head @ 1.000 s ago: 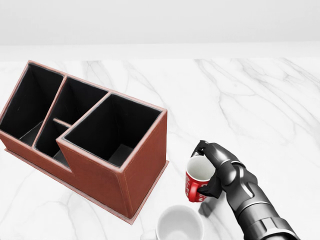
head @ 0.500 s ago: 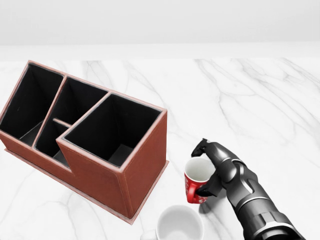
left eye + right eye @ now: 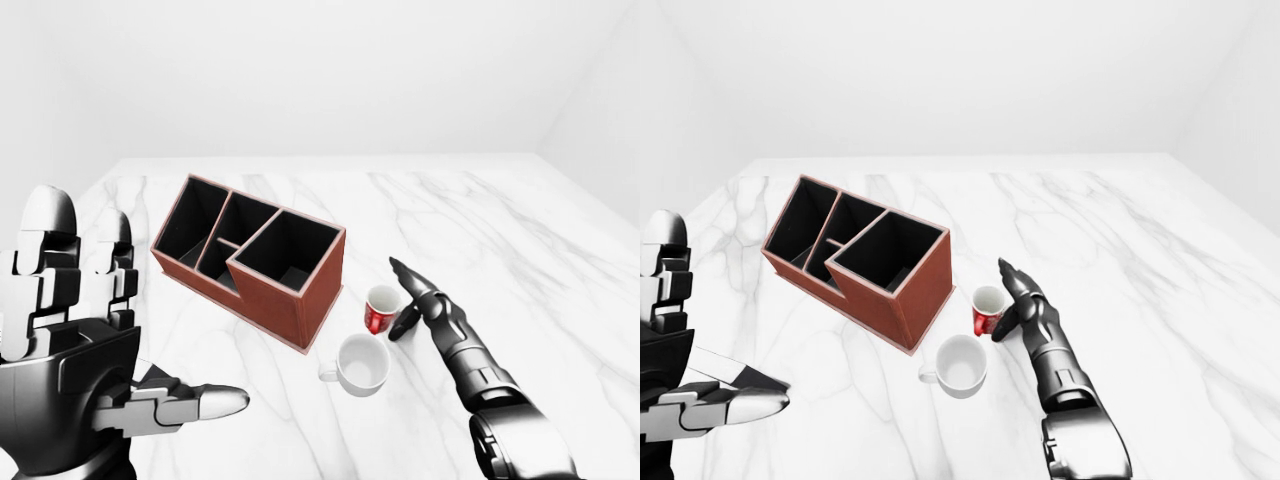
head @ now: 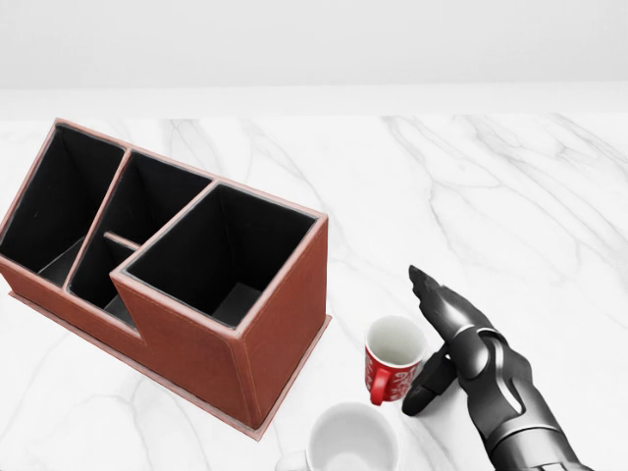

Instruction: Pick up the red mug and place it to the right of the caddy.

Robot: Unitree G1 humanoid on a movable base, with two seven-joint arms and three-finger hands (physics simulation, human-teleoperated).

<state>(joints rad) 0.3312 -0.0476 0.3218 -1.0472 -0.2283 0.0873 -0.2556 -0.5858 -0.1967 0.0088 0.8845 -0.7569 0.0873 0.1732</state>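
Red mug [image 4: 392, 358] stands upright on the marble table [image 4: 510, 196], just right of the caddy [image 4: 186, 285]; the right robot hand [image 4: 446, 339] beside it is released, fingers spread. Left robot hand [image 3: 75, 370] open.

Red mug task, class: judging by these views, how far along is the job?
Done: the red mug stands upright on the marble table, right of the caddy in the head view. In hand: nothing; the right robot hand is open beside it. Left: only drawing the hand clear, it seems.
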